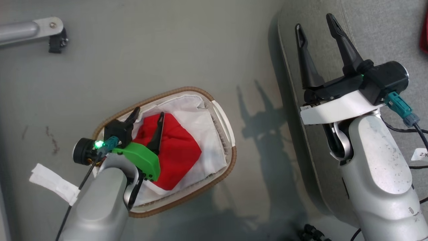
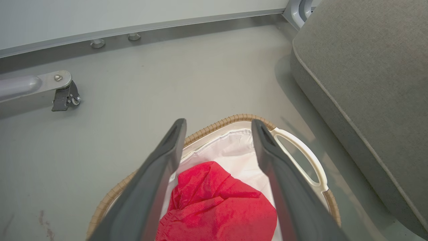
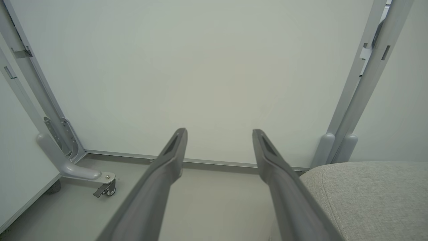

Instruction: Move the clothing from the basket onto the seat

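Note:
The basket (image 1: 230, 157) stands on the floor at lower centre, with a brown woven rim and a white cloth liner (image 1: 200, 117). A crumpled red garment (image 1: 177, 150) lies inside it on the liner. My left gripper (image 1: 149, 113) is open above the basket's near-left part, its fingers astride the red garment (image 2: 217, 201) without holding it. The basket rim (image 2: 234, 117) and a white handle (image 2: 314, 160) appear past the fingers. The grey seat (image 1: 378, 30) fills the right side. My right gripper (image 1: 316, 21) is open and empty over the seat's edge (image 3: 367, 194).
A metal frame leg with a caster (image 1: 57, 36) lies at the far left on the floor. White tape (image 1: 53, 184) and a cable hang by my left forearm. A red patch (image 1: 424, 33) shows at the seat's right edge. A white panel wall (image 3: 200, 67) stands ahead.

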Controlling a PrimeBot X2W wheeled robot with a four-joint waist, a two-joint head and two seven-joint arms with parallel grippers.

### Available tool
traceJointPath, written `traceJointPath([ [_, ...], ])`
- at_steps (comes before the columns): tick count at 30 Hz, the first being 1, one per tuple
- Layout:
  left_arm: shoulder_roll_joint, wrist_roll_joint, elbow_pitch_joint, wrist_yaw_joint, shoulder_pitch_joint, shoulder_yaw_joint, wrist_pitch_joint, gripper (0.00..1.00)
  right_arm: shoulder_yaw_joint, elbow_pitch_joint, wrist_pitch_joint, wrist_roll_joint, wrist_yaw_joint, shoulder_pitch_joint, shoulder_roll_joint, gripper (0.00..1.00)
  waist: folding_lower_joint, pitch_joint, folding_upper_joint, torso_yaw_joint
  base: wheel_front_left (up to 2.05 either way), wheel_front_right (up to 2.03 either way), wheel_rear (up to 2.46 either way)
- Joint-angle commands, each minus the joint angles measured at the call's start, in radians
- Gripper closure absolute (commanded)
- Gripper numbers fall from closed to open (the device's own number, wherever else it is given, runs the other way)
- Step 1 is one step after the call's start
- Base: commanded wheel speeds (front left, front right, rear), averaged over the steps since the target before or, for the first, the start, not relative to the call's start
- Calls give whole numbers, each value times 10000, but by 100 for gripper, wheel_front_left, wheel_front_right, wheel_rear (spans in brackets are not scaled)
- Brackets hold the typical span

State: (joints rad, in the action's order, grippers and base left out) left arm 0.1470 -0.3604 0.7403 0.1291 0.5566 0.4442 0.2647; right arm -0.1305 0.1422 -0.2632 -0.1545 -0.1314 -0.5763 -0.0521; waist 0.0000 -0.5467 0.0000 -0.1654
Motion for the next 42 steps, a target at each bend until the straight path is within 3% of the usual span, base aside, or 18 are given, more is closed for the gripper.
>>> traceJointPath([
  [1,272,-73,214,19,454,198,-6,0,-74,-124,-23,-42,14,-212,6,0,0,-1387,0,-1030,0,0,0],
  [10,761,-776,1883,20,1655,2035,-79,0,-301,-594,-23,-653,14,-408,12,0,0,-2473,0,-1756,0,0,0],
  [20,1393,-1828,2851,20,2464,4302,-1180,0,-377,-924,-23,-1005,14,-472,10,0,0,-3382,0,-2206,0,0,0],
  [28,1630,-2284,3562,19,2845,5422,-1877,0,-293,-997,-23,-1130,14,-372,7,0,0,-3567,0,-2301,0,0,0],
  [29,1622,-2315,3601,21,2874,5510,-1944,34,-290,-991,-23,-1137,14,-376,7,0,0,-3565,0,-2297,0,0,0],
  [30,1592,-2389,3650,19,2891,5616,-2052,76,-280,-975,-23,-1138,14,-398,7,0,0,-3551,0,-2284,0,0,0],
  [31,1563,-2464,3686,21,2897,5693,-2118,100,-277,-960,-23,-1134,14,-422,6,0,0,-3536,0,-2274,0,0,0],
  [42,1064,-3302,3607,21,2544,6256,-1284,100,-137,-685,-23,-823,14,-433,-3,0,0,-2478,0,-1893,0,0,0],
])
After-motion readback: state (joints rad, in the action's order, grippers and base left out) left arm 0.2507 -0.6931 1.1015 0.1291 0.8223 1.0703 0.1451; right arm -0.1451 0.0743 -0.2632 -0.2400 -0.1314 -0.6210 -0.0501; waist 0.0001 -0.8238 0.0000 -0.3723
